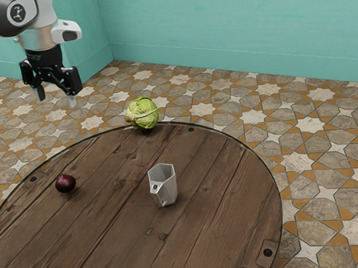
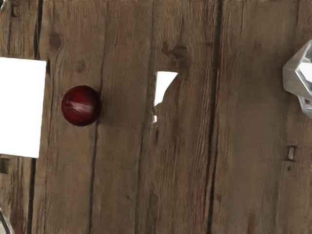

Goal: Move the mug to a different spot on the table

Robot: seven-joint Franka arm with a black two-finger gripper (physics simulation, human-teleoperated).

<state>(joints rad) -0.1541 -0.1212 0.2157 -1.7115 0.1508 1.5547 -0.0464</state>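
A round wooden table [image 1: 221, 228] lies nearest. Near its middle a white faceted mug [image 1: 162, 185] stands upright. Well apart from it, toward the exterior view's left, rests a dark red ball, probably a red onion [image 1: 65, 183]. A green cabbage [image 1: 143, 112] sits at the far rim. High beyond, the black gripper [image 1: 56, 99] hangs with fingers apart, holding nothing.
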